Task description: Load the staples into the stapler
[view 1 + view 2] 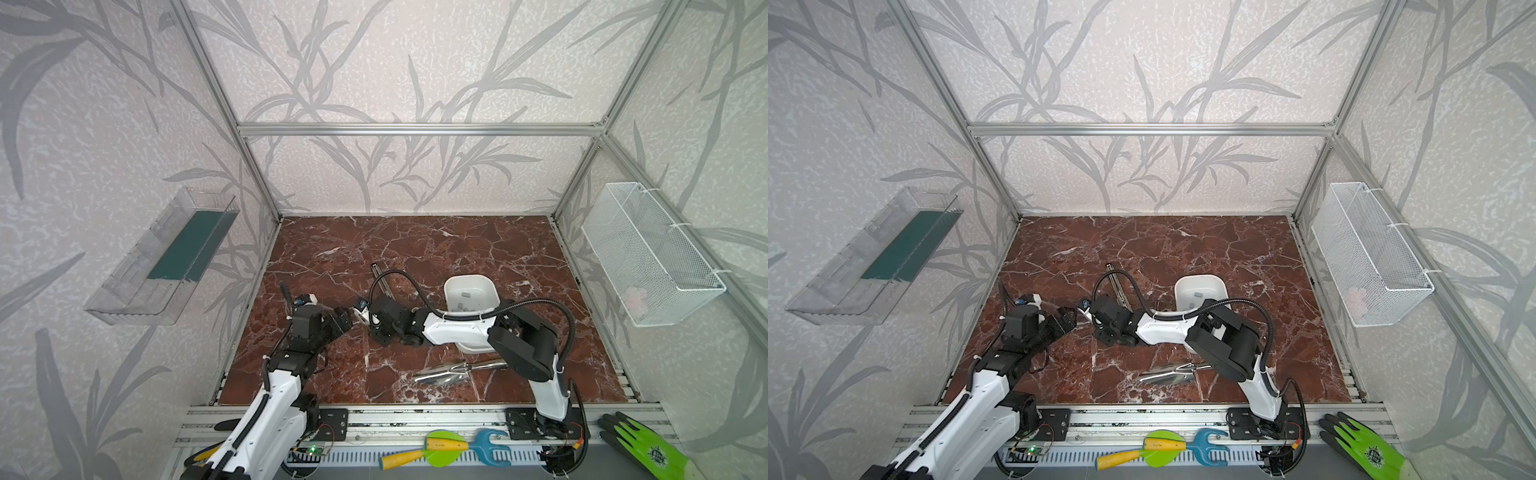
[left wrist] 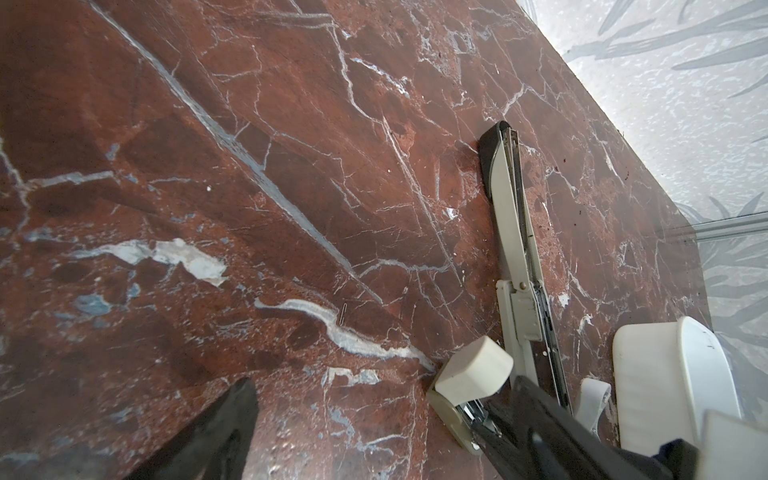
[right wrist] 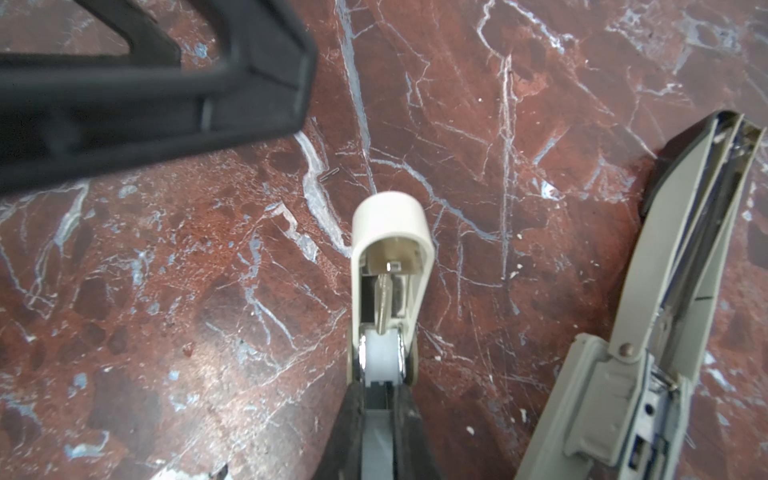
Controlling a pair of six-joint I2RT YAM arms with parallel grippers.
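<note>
**Stapler** (image 2: 509, 216): is lying opened out on the red marble tabletop (image 1: 415, 249), with its long beige body pointing toward the back wall. It is lying just beside the white bowl (image 1: 494, 291), near the middle of the table in both top views.

**Stapler's beige cap end** (image 3: 390, 224): is sticking out past the tip of the right gripper (image 3: 381, 399), whose jaws are pinching tight on the stapler part just behind it.

**Left gripper** (image 1: 345, 319): is hovering with its jaws spread wide and nothing between them. Its tip is just beside the right gripper's.

**Staples** (image 1: 465, 295): are lying as small grey strips on the floor of the white bowl. The right arm is crossing in front of the bowl, so a count is not possible.

**Loose wire staple** (image 2: 343, 314): is lying alone on the marble near the cap end.

**Shiny metal tool** (image 1: 457, 370): is lying near the front edge.
</note>
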